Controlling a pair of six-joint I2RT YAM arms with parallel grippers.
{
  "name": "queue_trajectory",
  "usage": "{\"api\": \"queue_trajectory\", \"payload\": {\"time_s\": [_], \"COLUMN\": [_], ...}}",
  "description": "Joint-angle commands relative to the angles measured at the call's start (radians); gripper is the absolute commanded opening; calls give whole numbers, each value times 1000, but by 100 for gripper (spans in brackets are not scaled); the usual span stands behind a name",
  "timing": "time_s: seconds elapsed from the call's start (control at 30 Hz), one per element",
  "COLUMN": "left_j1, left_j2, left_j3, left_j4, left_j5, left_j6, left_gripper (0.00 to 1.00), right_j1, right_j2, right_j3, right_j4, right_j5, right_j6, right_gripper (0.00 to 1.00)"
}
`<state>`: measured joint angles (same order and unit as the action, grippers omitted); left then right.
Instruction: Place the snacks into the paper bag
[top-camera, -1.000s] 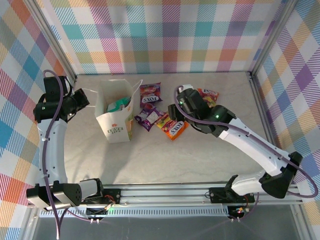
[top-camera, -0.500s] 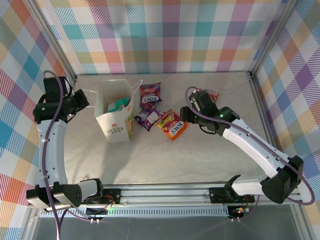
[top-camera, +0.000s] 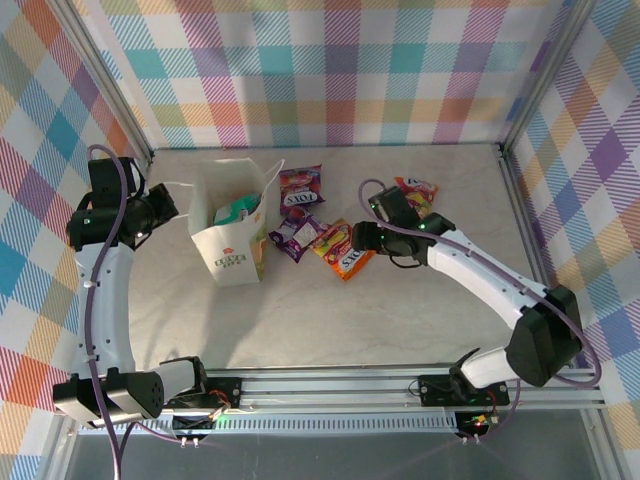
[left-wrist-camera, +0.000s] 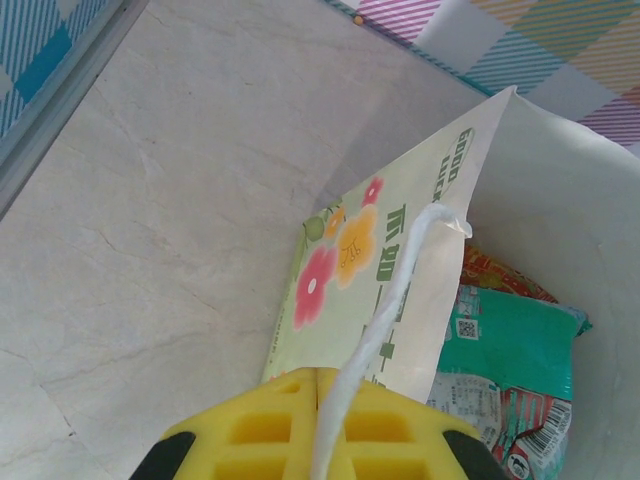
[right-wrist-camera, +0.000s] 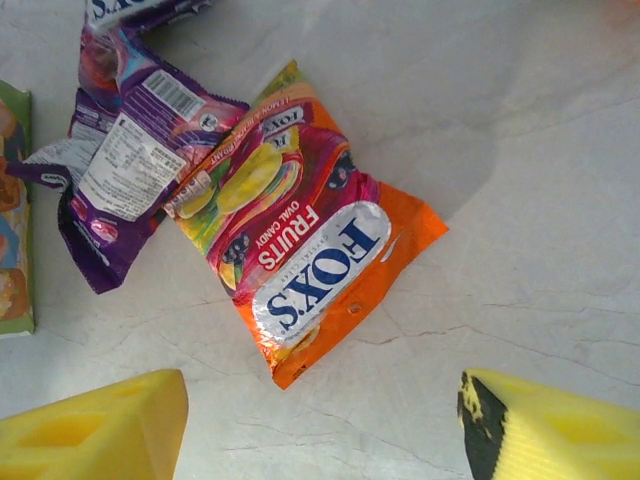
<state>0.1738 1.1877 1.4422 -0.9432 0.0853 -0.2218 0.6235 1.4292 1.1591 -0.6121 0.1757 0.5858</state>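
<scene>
From the top view, the paper bag stands upright on the left part of the table, mouth open. A teal-green packet is already inside it, so the job looks partly done. The left claw sits just beside the bag's left side. Four snacks lie on the table to the right of the bag. One purple packet is near the bag's far corner and a second purple packet is just beside the bag. An orange-red packet touches that second one, and a small red-yellow packet lies further right. The right claw hovers right at the orange-red packet. In the left wrist view, the yellow pads are clenched on the white cord handle, apparently holding the bag open and steady. Something red peeks out behind the teal-green packet in there, likely the big red packet. In the right wrist view, the fingers are spread wide with nothing between them, and the orange-red packet sits flat just ahead of them. So the step in hand looks like picking up the orange-red one. Next the right claw would need to drop down, straddle the packet and pinch it. That's tricky, since it's flat, glossy and butts against the purple packet, so it could slide or drag its neighbour.
</scene>
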Motion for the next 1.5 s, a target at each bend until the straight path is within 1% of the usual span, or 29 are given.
{"api": "queue_trajectory", "payload": {"time_s": [0.0, 0.23, 0.57, 1.13, 1.47], "left_j1": [20, 19, 20, 19, 20], "left_j2": [-29, -37, -40, -40, -36], "left_j3": [-15, -13, -11, -11, -5], "left_j4": [-29, -38, -52, -57, -58], "left_j5": [-23, -29, -42, -52, -53], "left_j6": [24, 28, 36, 42, 45], "left_gripper": [4, 4, 4, 4, 4], "right_j1": [-13, -60, -98, -111, -110], "right_j2": [41, 115, 218, 319, 350], "right_j3": [-18, -22, -51, -87, -96], "right_j4": [51, 102, 166, 260, 303], "right_j5": [-55, -110, -187, -336, -371], "right_j6": [28, 29, 79, 170, 199], "right_gripper": [77, 86, 93, 95, 95]}}
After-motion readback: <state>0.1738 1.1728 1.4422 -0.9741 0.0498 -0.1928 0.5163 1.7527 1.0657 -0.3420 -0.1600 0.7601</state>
